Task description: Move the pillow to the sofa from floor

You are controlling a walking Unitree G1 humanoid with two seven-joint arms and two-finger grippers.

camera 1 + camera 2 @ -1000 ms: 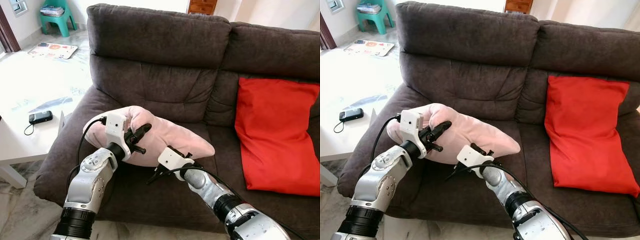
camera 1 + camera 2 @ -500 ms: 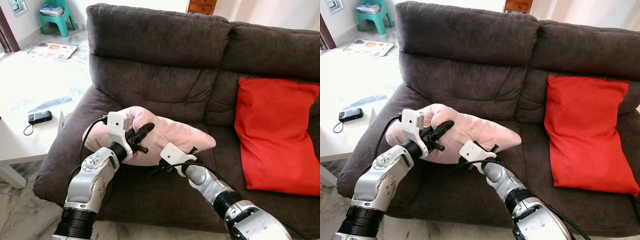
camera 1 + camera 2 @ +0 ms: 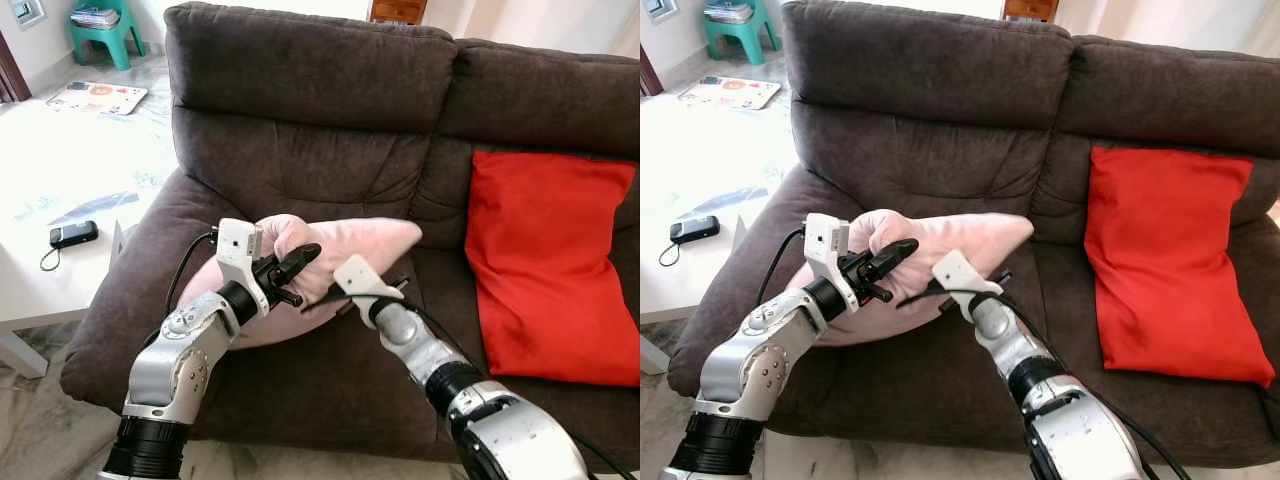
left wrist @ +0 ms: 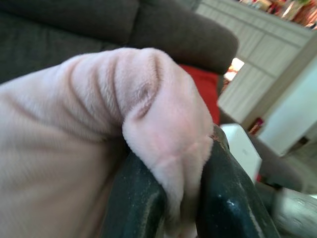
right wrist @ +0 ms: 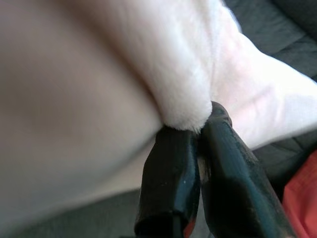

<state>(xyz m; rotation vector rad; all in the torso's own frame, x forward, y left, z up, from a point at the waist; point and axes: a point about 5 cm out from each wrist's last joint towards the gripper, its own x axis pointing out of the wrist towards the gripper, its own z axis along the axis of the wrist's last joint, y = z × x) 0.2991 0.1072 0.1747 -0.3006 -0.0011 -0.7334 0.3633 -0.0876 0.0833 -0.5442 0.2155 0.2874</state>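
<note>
A pale pink plush pillow (image 3: 340,250) hangs just over the left seat of the dark brown sofa (image 3: 300,90), its lower end touching the cushion. My left gripper (image 3: 295,268) is shut on a bunched fold of the pillow (image 4: 163,129) near its upper edge. My right gripper (image 3: 375,292) is shut on a fold along the pillow's lower right side, and the pinched fabric (image 5: 183,109) bulges from between the two black fingers (image 5: 171,178).
A red cushion (image 3: 550,260) leans against the sofa's right backrest. A white low table (image 3: 40,270) with a black phone (image 3: 74,234) stands at the left. A teal stool (image 3: 100,30) and a mat lie on the floor behind it.
Both grippers have carried the pillow up and deeper over the seat toward the backrest; its right corner now points up. The camera has shifted slightly.
</note>
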